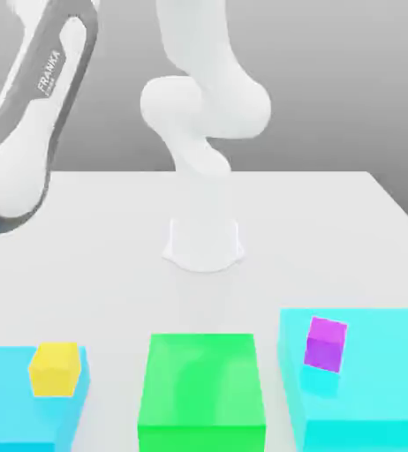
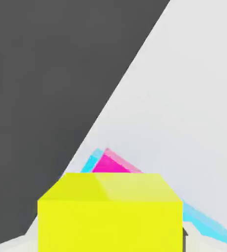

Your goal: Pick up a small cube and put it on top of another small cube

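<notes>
Hand view: the small cube (image 2: pixel 110 216) sits very close to the camera. It is a bright lemon yellow with a faint greenish tint. Its front face is flat and evenly coloured, its top face is slightly paler, and its edges are crisp. Just behind it is a magenta-pink shape (image 2: pixel 110 165) edged by a pale cyan surface (image 2: pixel 209 227); I cannot tell whether the cube touches either one. Beyond them is the white bench (image 2: pixel 194 123) against a dark grey background. Whether the claw is spread or pressed together cannot be told.

Exterior view: the arm's white base (image 1: pixel 204 238) stands at the middle of the bench (image 1: pixel 331 229), and a grey-and-white arm link (image 1: pixel 31 132) crosses at about 10 o'clock from it. Three big blocks line the near edge.
- At 7 o'clock from the base is a cyan block (image 1: pixel 4 397) with a deeper golden-yellow small cube (image 1: pixel 56 366) on top.
- At 6 o'clock is a green block (image 1: pixel 201 388).
- At 5 o'clock is a second cyan block (image 1: pixel 375 371) carrying a purple small cube (image 1: pixel 325 342).
</notes>
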